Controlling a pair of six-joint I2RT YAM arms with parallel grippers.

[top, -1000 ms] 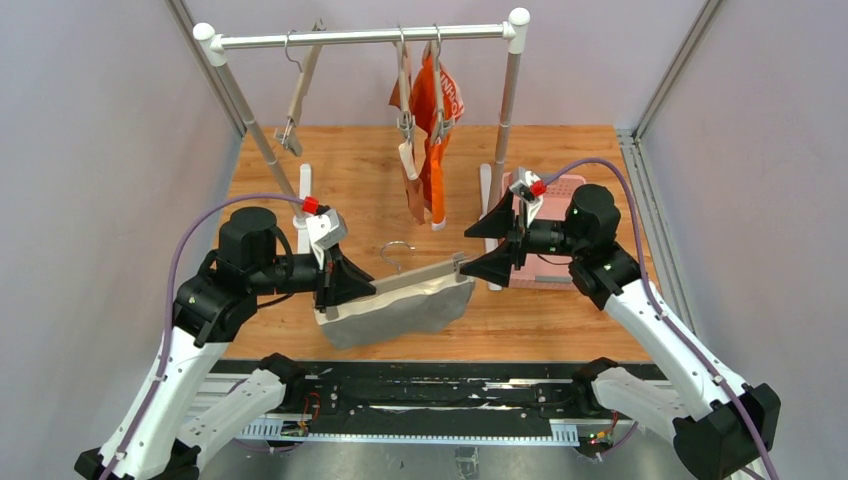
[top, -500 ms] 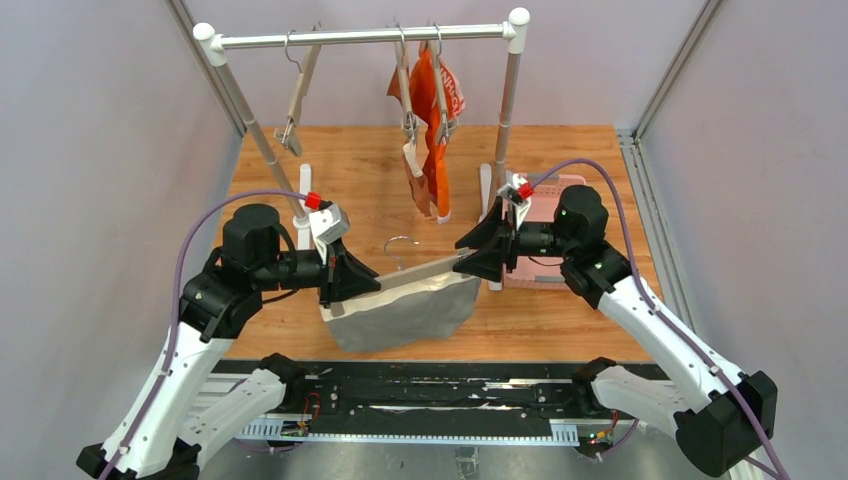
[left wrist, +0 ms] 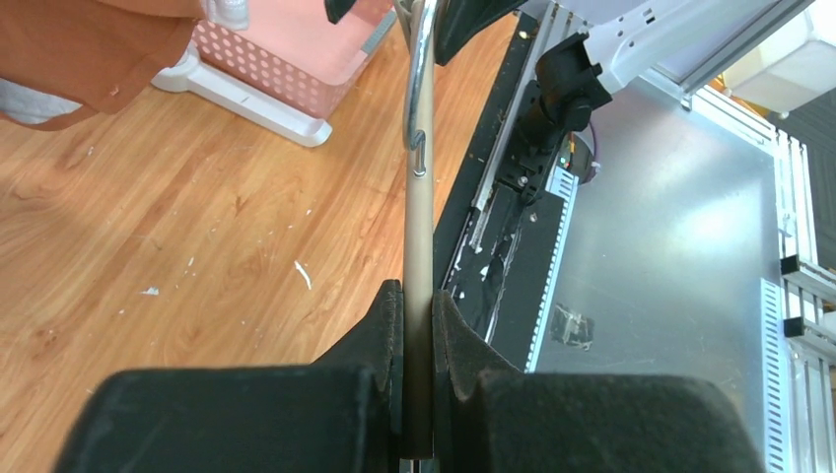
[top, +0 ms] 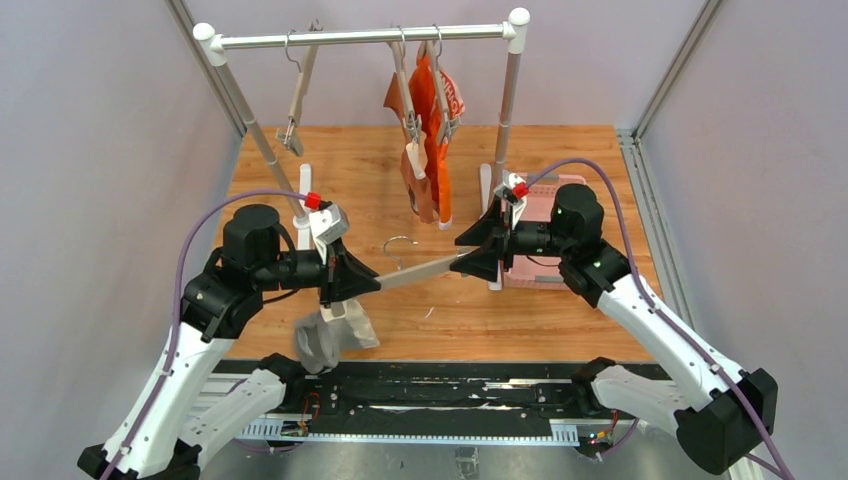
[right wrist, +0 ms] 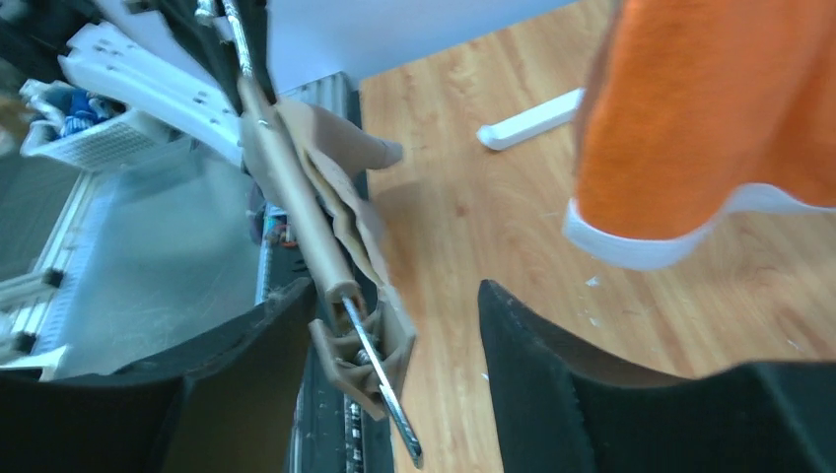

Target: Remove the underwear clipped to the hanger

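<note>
Grip: left claw (left wrist: 418, 296) is clamped tight on one end of the hanger bar (top: 415, 271), so the bar lies level between the two arms, above the desk (top: 350, 170).
Release side: right claw (right wrist: 394, 291) stands with its fingers spread wide on either side of the end clip (right wrist: 363, 360), gripping nothing. It looks placed there to work that clip.
Cloth: grey-beige brief (top: 333, 338) is free of the right-hand end. It droops in a bunch below the left claw, by the near edge of the desk. Whether the far clip holds it or it is dropping, I cannot tell.
Waiting: rust-brown brief (top: 418, 185) and orange brief (top: 438, 130) hang clipped to their own hangers on the rail (top: 360, 38), well apart from both claws.
Basket: pink basket (top: 545, 215) sits just behind the right claw, probably meant for the cloth.
Progress: first of three briefs looks half freed, in my judgement.
Next need: the remaining clip sits at or under the left claw, so the grip may need swapping.
Risk: loose cloth could slide off the desk edge.
</note>
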